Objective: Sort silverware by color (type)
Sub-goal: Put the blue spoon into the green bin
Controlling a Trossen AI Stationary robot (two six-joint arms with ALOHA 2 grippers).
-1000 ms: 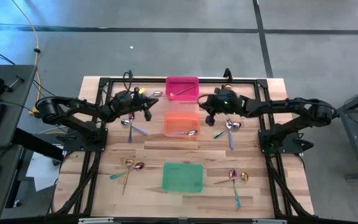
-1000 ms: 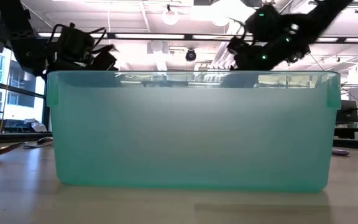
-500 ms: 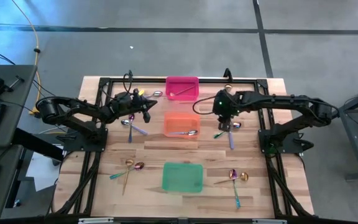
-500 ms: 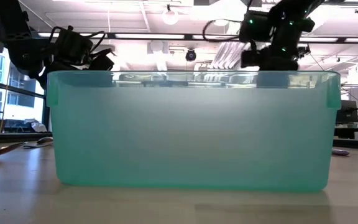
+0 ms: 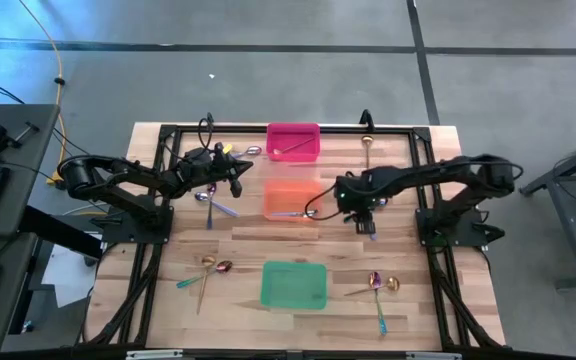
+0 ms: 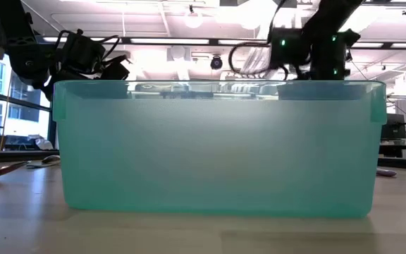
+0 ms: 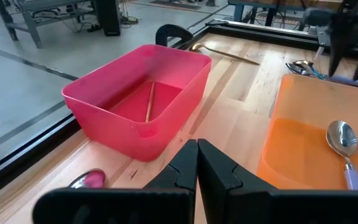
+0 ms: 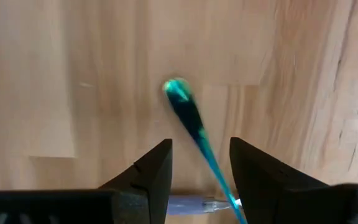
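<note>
The sorting seems only begun: the right pincer (image 8: 199,163), open, hovers over a teal iridescent metal utensil (image 8: 189,118) mid-desk, the left pincer (image 7: 197,163) waits closed, empty.

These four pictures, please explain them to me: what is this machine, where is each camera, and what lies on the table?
It is a robot with two dark arms at a wooden table, sorting metal spoons by colour. One picture looks straight down, one looks level from the table top, and two come from cameras on the wrists. From above you see a pink plastic bin holding a thin gold utensil, an orange plastic bin holding a silver spoon, and an empty green plastic bin, which fills the level view. More spoons lie scattered on the table. The left gripper, shut and empty, waits beside the pink bin. The right gripper is open, its fingers on either side of a teal iridescent spoon lying on the wood.
</note>
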